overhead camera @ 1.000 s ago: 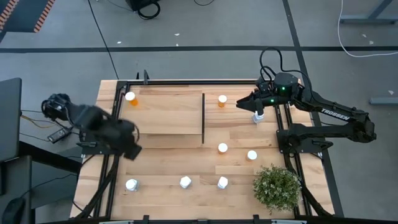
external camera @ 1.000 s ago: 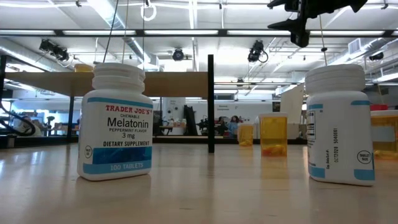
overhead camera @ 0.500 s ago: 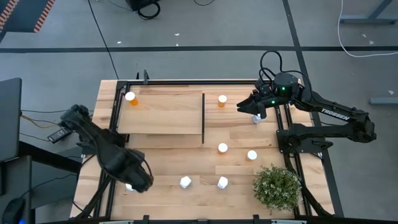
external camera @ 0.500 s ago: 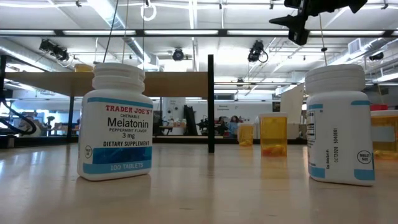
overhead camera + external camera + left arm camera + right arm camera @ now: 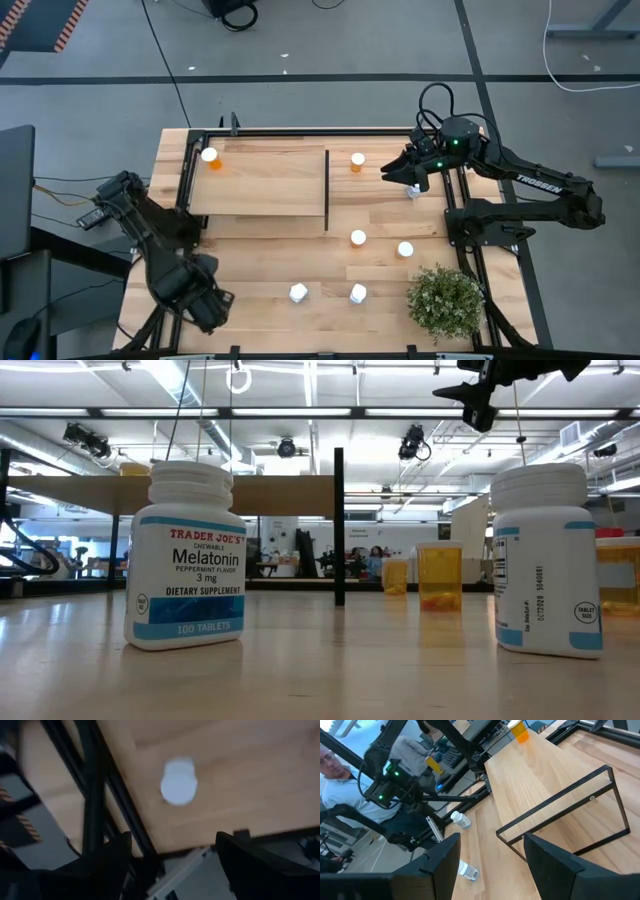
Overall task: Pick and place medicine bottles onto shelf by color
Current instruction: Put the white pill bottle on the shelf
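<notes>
White plastic bottle (image 5: 178, 782) stands near seven o'clock on the table (image 5: 250, 250), directly beneath the left gripper (image 5: 205, 305), whose fingers are spread apart. It looks light, rigid and smooth, so probably easy to tip; gripping the body below the cap seems safest. The right gripper (image 5: 405, 172) hovers parted and empty at two o'clock, near the shelf (image 5: 260, 185). A second ago the left arm hung at nine o'clock; it has swung down since.

Both dark arms are showing matte black links, the right arm (image 5: 540, 185) wearing white TROSSEN lettering and a green light.
</notes>
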Available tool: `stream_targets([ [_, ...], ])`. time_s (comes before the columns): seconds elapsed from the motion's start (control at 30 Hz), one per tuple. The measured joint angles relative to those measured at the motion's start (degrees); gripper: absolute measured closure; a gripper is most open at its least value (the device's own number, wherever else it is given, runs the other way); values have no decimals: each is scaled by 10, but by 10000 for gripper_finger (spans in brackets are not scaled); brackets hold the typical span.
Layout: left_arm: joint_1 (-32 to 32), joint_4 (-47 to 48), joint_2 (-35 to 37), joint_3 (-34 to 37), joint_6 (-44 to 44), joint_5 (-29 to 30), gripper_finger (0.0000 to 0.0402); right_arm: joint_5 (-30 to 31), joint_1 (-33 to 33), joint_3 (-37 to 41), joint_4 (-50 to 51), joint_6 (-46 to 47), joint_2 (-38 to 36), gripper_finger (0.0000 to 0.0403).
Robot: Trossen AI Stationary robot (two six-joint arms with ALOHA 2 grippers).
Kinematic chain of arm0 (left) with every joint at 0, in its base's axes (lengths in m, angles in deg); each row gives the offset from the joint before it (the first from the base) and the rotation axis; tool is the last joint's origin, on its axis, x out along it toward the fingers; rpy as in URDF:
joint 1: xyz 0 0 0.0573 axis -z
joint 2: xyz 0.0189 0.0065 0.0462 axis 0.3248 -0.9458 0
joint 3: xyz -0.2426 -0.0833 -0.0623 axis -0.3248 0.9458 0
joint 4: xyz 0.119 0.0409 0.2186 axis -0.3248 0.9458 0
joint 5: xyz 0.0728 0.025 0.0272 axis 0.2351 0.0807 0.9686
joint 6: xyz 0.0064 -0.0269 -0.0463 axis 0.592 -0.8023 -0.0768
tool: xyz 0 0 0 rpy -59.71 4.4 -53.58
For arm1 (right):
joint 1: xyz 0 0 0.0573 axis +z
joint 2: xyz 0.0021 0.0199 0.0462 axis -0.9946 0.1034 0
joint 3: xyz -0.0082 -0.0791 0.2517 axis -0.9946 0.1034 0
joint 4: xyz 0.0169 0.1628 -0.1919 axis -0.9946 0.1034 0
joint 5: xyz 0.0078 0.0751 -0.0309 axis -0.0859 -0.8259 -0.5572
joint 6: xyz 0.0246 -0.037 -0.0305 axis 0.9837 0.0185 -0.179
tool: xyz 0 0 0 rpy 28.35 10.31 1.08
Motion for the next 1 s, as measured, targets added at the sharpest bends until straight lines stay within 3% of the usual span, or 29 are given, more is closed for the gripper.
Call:
stream_targets([
  [0.2,10,-194,29,119,-49,-8,109,-2,0,0,0,-3,0,177],
  [0.63,-9,-110,32,130,-19,4,109,-2,0,0,15,-4,0,177],
  [0.9,-11,-231,31,208,-22,-8,109,-2,0,0,27,-5,0,177],
  [1.0,-12,-225,31,214,-27,3,109,-2,0,0,27,-5,0,177],
])
